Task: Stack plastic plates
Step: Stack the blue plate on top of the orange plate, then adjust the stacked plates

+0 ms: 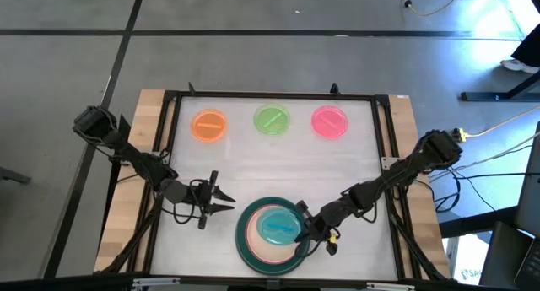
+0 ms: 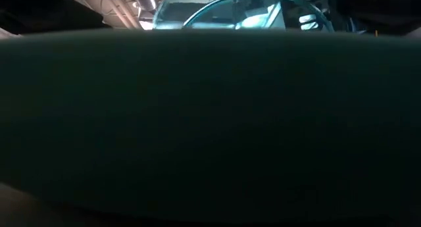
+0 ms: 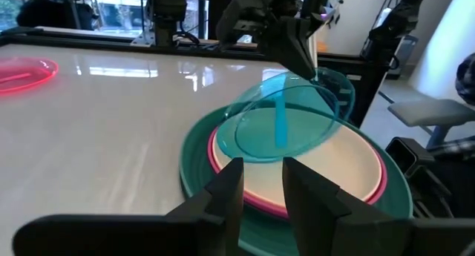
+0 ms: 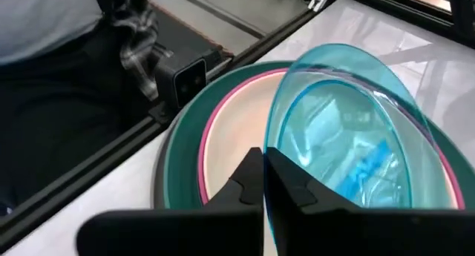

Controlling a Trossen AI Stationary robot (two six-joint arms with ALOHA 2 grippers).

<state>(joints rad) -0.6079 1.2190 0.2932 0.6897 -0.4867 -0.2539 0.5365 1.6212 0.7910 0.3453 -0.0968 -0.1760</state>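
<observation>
The right gripper [image 1: 305, 226] pinched the small teal plastic plate [image 1: 278, 226] over the stack [image 1: 253, 250]; orange [image 1: 209, 125], green [image 1: 272, 120] and pink [image 1: 329, 121] small plates remained.

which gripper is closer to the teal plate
Right. The right gripper grips the tilted teal plate by its rim; the left gripper hangs open beside the stack, apart.

Tilted teal plate [image 1: 275, 225] over stacked peach, magenta, green plates [image 1: 245, 249].
</observation>
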